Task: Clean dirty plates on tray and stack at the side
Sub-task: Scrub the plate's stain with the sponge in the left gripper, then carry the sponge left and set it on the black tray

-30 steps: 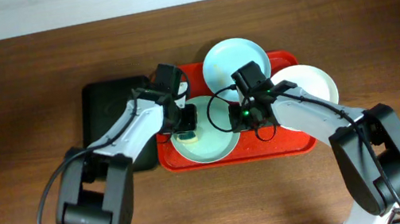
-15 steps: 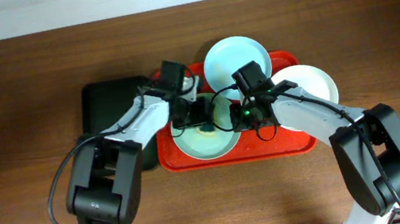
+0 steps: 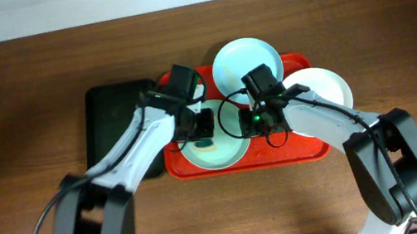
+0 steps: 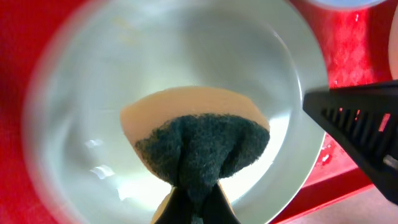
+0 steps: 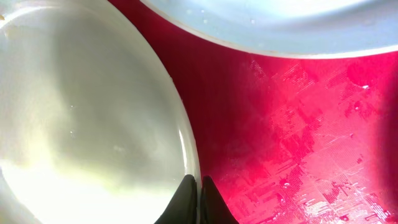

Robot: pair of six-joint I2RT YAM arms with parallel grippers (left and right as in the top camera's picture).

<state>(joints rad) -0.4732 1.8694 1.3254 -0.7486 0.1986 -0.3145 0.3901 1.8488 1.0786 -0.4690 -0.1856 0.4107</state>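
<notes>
Overhead is bright, even and sharp except for the motion-blurred left arm, with soft shadows below the tray point(image 3: 315, 150). In the left wrist view the plate point(image 4: 298, 74) smears at left, the sponge point(image 4: 205, 140) sharper. Right wrist: white glare lower left, red sheen lower right.

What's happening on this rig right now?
The left gripper is shut on a sponge and holds it above the front plate on the red tray. The right gripper is closed at that plate's rim, apparently steadying it. A second pale blue plate and a white plate are also on the tray. None is stacked at the side yet.
</notes>
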